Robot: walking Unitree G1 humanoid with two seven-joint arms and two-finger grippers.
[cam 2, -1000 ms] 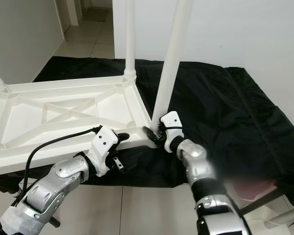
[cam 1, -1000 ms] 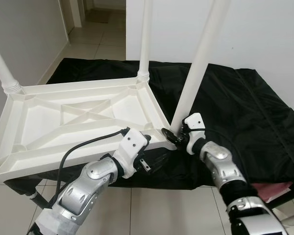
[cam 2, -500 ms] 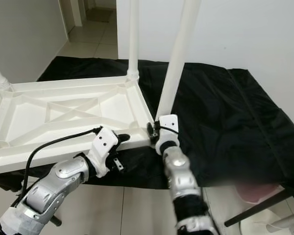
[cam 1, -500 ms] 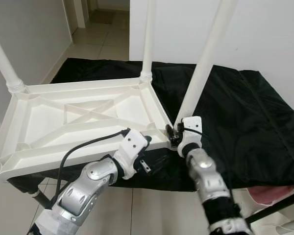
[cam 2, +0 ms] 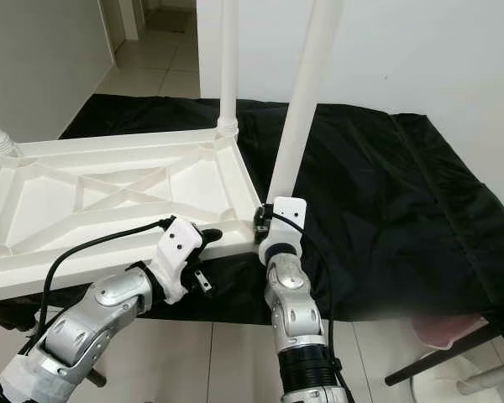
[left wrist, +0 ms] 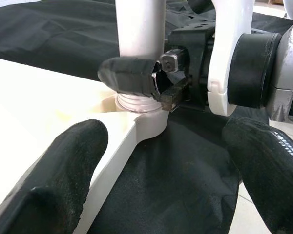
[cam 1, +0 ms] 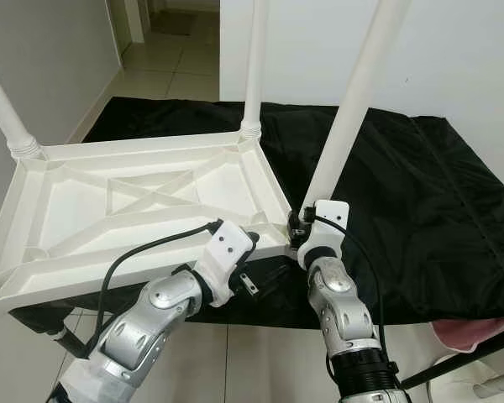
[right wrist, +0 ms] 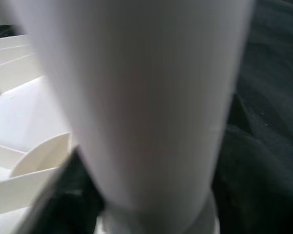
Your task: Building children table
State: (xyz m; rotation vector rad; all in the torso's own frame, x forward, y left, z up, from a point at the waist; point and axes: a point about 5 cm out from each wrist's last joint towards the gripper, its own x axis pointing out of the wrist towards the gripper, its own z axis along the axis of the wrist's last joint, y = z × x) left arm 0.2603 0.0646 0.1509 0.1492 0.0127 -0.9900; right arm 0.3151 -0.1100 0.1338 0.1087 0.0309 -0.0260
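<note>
White plastic children table top lies upside down, ribbed underside up, on a desk covered w/ black cloth; its near-left part overhangs the desk edge above the tiled floor. White legs stand up from the corners: far-left leg, far-right leg, and the near-right leg, which leans a bit to the right as it rises. Right gripper is at the base of that near-right leg, just above the threaded collar where it meets the corner socket; its jaws are narrow, clamped on the leg, one black finger pressed on the leg's side, seen in left wrist view. In right wrist view the leg is blurred and very close, table top ribs beside it. Left gripper sits just beside the same corner, below the table top's near edge, over the black cloth; its jaws are wide, both black fingers spread apart, holding nothing, one finger by the white rim. Pink item at the lower right under the desk edge, too little of it to tell what.
</note>
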